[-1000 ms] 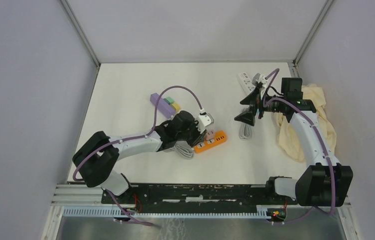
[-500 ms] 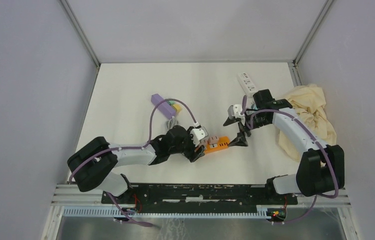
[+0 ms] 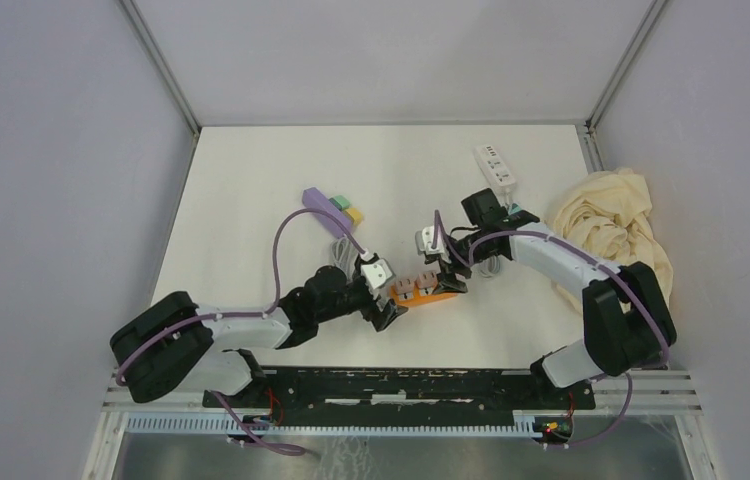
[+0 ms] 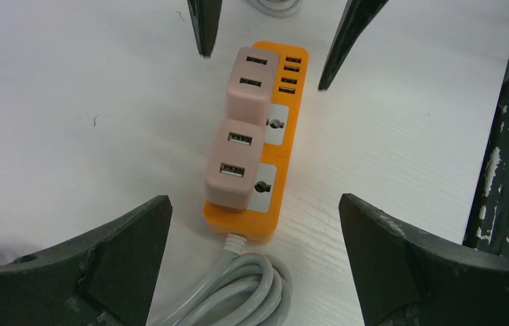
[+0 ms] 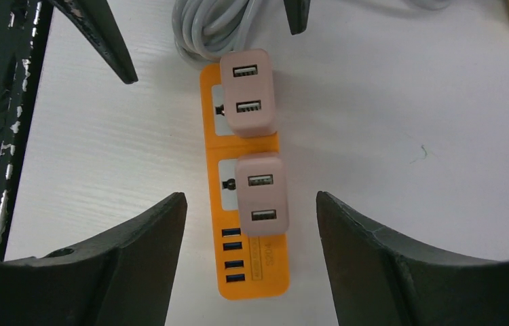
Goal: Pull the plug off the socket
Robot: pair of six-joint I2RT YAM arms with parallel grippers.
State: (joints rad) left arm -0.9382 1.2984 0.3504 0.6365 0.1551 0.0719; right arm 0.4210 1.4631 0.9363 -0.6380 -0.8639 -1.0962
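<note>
Left gripper, black tapered jaws spread wide, and right gripper, likewise parted, straddle the orange plastic power strip without touching. Two rounded matte pink plugs sit seated on it at centre of the left wrist view; its long axis runs vertically, coiled grey cable at bottom.

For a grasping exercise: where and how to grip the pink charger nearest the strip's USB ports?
Best pinch the pink charger by its long flat sides, from above: it stands proud of the orange power strip, and the second charger crowds one end.
</note>
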